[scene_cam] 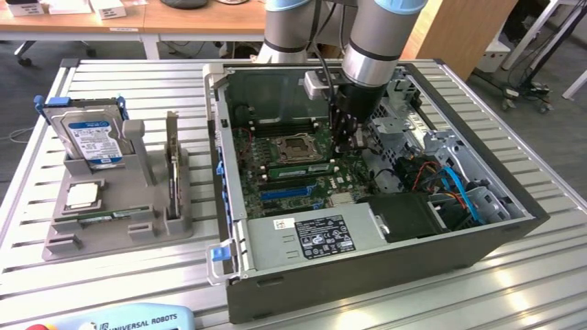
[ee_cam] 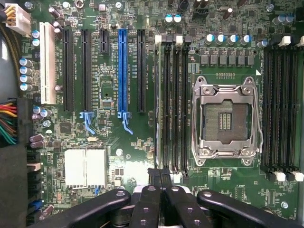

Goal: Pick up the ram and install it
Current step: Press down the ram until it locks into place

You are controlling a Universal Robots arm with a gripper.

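The gripper [ee_cam: 160,178] is shut, with nothing visibly clamped. The ram [scene_cam: 298,168], seen at six o'clock of the CPU socket [scene_cam: 295,146] in the exterior view, is probably being pressed into its slot.

Open computer case [scene_cam: 367,271] sits in front of me on a slatted metal table [scene_cam: 513,289], side panel off. Green motherboard [scene_cam: 275,179] inside, with the CPU socket [ee_cam: 224,121] latched down and bare in the middle. One blue expansion slot [ee_cam: 123,71] stands between black ones, and a white finned heatsink [ee_cam: 85,167] is near it. The power supply [scene_cam: 317,237] with its white sticker lies at the case's near edge, blue cables [scene_cam: 458,189] towards the exterior view's right. Over on the exterior view's left is a grey holder [scene_cam: 119,230] with a blue-labelled hard drive [scene_cam: 92,137] standing upright in it and a square silver processor chip [scene_cam: 82,196] lying flat just in front.
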